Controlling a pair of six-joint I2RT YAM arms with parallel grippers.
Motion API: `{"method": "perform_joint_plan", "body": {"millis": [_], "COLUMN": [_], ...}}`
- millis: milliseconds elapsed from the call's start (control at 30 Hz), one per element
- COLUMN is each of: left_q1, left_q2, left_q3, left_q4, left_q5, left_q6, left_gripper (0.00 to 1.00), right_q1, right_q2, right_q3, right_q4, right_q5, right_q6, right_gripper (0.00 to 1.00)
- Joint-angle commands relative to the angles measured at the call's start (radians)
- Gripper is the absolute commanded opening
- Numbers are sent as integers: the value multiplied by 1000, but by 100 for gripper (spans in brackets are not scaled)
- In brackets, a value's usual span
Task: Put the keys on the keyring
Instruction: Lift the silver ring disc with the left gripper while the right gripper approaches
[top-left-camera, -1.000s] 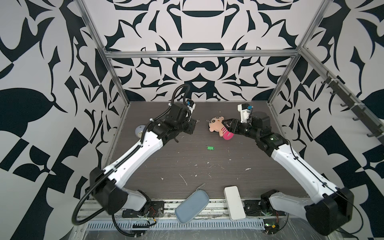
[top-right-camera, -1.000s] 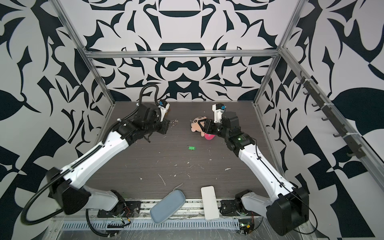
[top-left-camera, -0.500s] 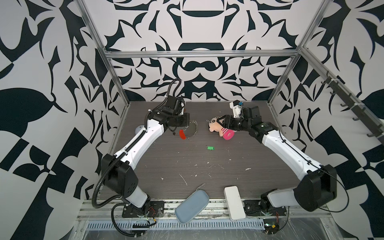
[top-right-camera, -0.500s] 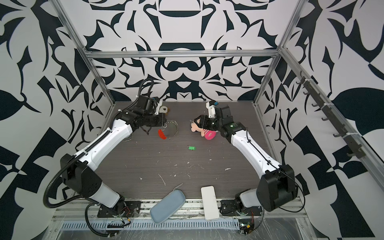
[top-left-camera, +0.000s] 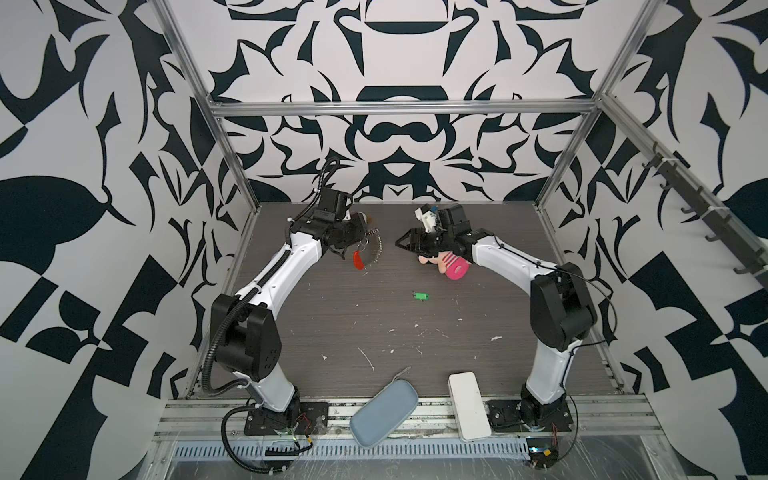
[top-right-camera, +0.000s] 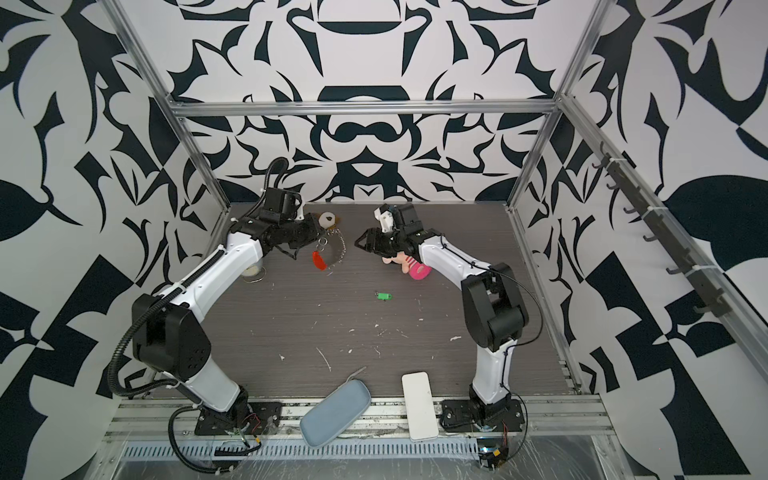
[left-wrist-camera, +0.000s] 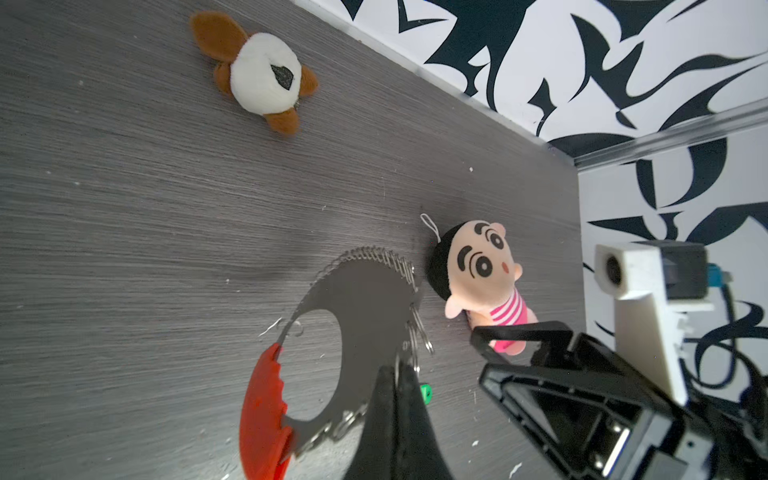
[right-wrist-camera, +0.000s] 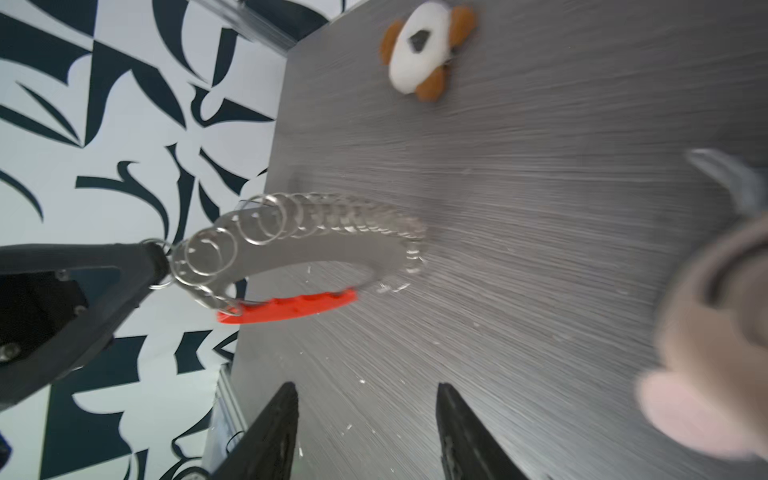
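Inward, left end effector (top-left-camera: 365, 244) with keyring (top-left-camera: 358, 261).

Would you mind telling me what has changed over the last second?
The right gripper drew away from the plush doll toward the keyring, its jaws open and empty. The left arm shifted posture, with the left gripper still shut on the keyring, which now hangs in view. The plush doll and the green key stayed put.

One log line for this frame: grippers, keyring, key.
left gripper: shut on keyring, held above table | right gripper: open, empty | key: on table, untouched
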Motion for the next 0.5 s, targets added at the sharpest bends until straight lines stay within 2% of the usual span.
{"method": "perform_joint_plan", "body": {"millis": [0, 67, 233, 333, 467], "left_q1": [5, 5, 1, -9, -22], "left_q2": [17, 27, 68, 83, 78], "left_q3": [-92, -144, -154, -147, -130], "left_q4": [168, 249, 300, 338, 334], "left_q5": [24, 63, 82, 93, 109], "left_q6": [-141, -203, -240, -252, -219], "left_gripper": [0, 0, 0, 0, 0], "right_q1": [3, 9, 21, 21, 20], "right_q2": [-4, 6, -2, 8, 48], "right_q3": [15, -22, -72, -59, 25], "right_q4": [138, 212, 258, 236, 119], "right_q5": [-73, -91, -82, -46, 23], "right_q6": [69, 115, 135, 112, 65], "right_gripper": [56, 55, 53, 53, 53]}}
